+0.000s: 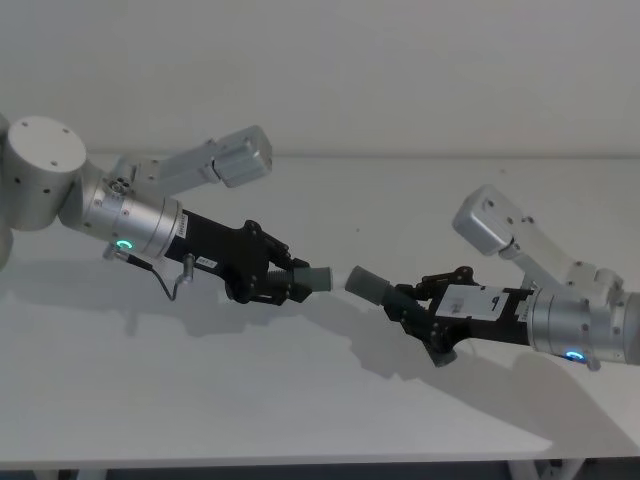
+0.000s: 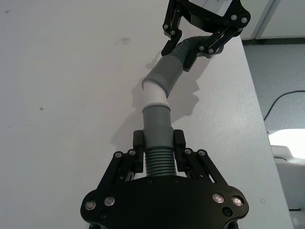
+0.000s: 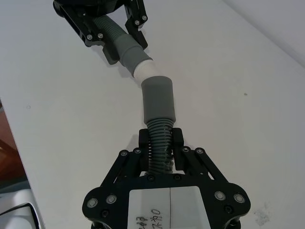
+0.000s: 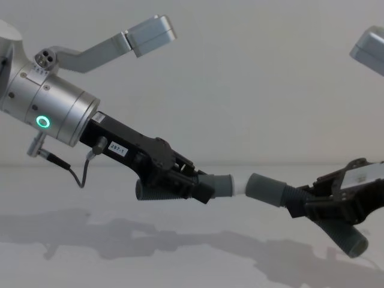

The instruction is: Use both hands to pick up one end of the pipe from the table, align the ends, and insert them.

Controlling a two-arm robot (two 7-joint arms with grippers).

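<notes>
- Left tool, black long-jawed plastic on a silver cylindrical arm with a glowing green ring: jaws closed on the ribbed middle of a short dark grey curved pipe piece with a narrow whitish tip. Held clear above the plain matte white table, tip pointing toward the other tool.
- Left wrist view: the finger pads press either side of the ribs, the smooth grey cuff projecting forward of them.
- Right tool, same black build, on a silver arm entering from the right edge: jaws clamped on the ribbed section of the second dark grey elbow piece with a wider smooth cuff, also held off the table.
- Ends: whitish tip and open grey cuff face each other mid-air between the tools, at a clear angle. In the chest view they look just beside one another; whether they touch or the tip has entered I cannot tell.
- Right wrist view: the cuff sits at a marked angle to the white tip.
- Shadows of both arms lie on the table beneath.
</notes>
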